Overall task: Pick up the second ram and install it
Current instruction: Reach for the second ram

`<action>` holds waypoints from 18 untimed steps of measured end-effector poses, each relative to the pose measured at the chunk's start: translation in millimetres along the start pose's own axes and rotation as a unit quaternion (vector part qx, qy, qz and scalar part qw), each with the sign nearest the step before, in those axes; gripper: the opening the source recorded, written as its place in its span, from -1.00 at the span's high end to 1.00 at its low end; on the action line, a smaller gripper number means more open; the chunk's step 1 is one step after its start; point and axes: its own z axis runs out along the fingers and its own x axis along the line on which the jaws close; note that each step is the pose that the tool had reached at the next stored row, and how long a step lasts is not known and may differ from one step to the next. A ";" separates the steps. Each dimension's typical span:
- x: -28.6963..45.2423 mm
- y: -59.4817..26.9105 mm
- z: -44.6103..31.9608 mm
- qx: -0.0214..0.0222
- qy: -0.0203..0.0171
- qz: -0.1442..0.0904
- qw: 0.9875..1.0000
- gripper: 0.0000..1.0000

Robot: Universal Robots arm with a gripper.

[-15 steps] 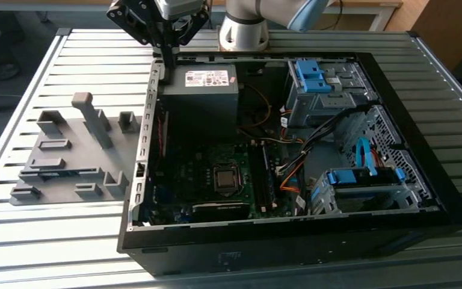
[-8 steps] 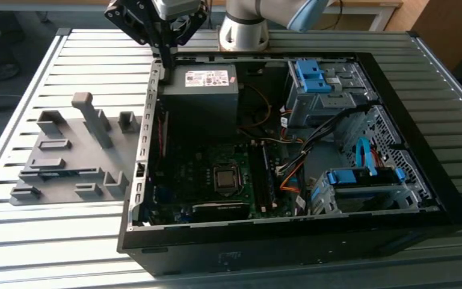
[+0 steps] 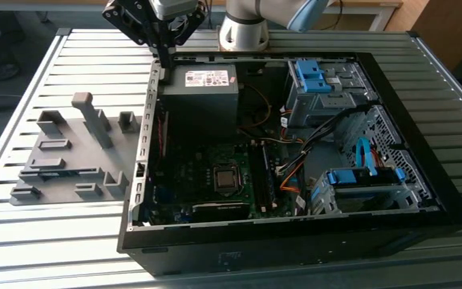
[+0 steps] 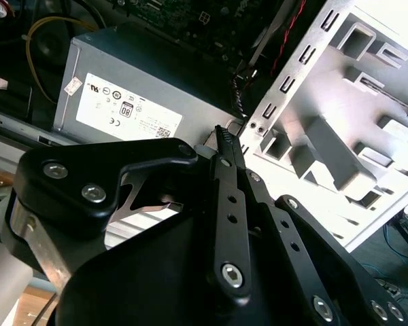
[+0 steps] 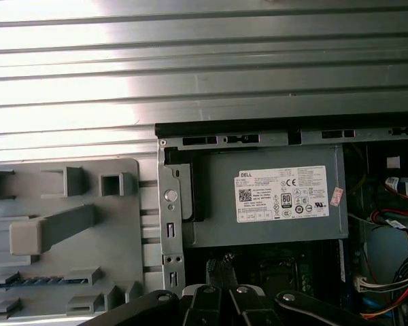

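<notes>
Overhead, the black, angular hand (image 4: 223, 136) hung above a back corner of the open computer case (image 3: 295, 247). Its two slim, bolted fingers were drawn narrow, tips together with nothing between them. The tips stood just beside the case's thin, punched steel rim, close to the boxy grey power supply (image 3: 203, 99) with its pale label. The second ram (image 5: 34, 280), a thin blue-green strip, sat in a long low slot of the matte grey plastic fixture (image 3: 62, 158), well apart from the hand. That fixture, a flat plate studded with square pockets and one slanted post, lay on the ribbed, shiny metal counter (image 3: 70, 60) against the case wall at the exterior view's left. Bare slats ran free around its outer edges. Inside the case, the dark motherboard (image 3: 215, 162) lay open from above. Bundled cables and blue plastic clips (image 3: 311, 75) crowded the side at the exterior view's right.
</notes>
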 end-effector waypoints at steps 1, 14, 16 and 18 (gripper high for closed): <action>0.3 0.0 0.0 0.000 0.000 0.000 1.000 0.79; 4.3 -0.3 0.0 0.000 0.000 0.000 1.000 0.79; 4.9 -0.4 0.1 0.000 0.000 0.000 1.000 0.79; 5.5 -0.4 0.1 0.000 0.000 0.000 1.000 0.79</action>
